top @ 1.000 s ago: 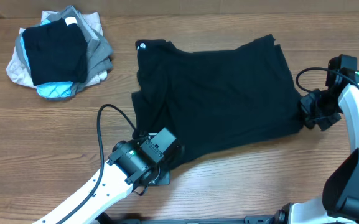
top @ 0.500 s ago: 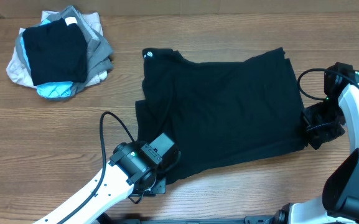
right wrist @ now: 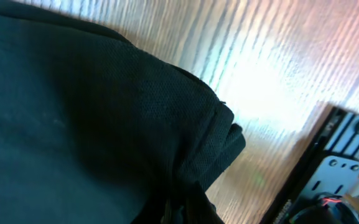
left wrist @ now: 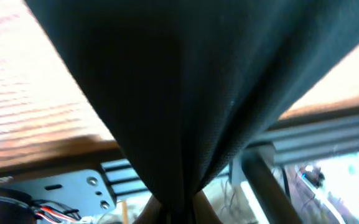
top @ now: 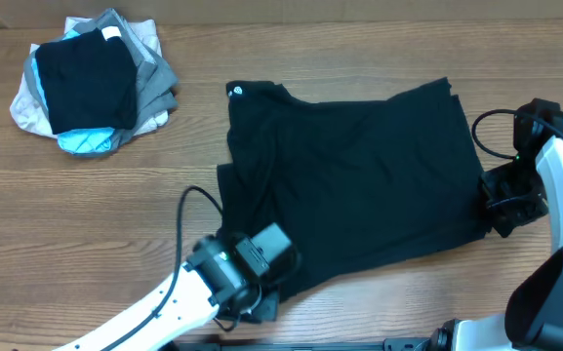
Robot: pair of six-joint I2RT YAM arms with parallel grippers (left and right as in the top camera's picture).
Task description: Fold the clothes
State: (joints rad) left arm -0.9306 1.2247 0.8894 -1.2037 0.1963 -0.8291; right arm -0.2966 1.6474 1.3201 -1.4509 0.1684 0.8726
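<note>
One black soft fabric shirt (top: 349, 175), matte fine knit, lies spread roughly rectangular on the wood-grain desk (top: 86, 214), centre toward 3 o'clock, with one tiny round white logo (top: 237, 92) at its 11 o'clock corner. Two claws: left claw (left wrist: 174, 213) pinched together on the shirt's 7 o'clock corner, fabric gathered to a point; right claw (top: 496, 205) clamped on its 4 o'clock edge, cloth bunched. One rumpled pile of black, grey, beige and light-blue garments (top: 91, 83) at 10 o'clock, well apart.
</note>
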